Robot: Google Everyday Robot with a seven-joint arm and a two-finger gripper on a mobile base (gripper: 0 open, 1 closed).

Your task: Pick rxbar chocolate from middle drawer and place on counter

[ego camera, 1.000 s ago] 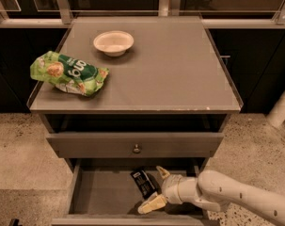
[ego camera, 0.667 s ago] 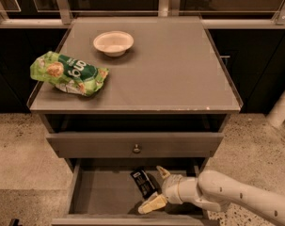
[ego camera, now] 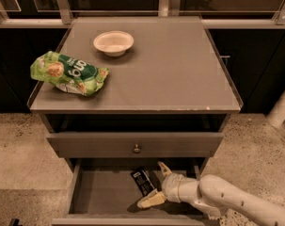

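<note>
Here, your gripper (ego camera: 157,185) sits inside the middle drawer (ego camera: 99,192) with fingers (ego camera: 151,201) spread wide, just beside the flat black, white-labelled rxbar chocolate (ego camera: 143,181) lying on its floor.

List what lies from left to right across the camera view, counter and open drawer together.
Green snack bag → white bowl → rxbar chocolate. The claw, open, sits in the middle drawer and overlaps the bar, so it is left out of the order.
</note>
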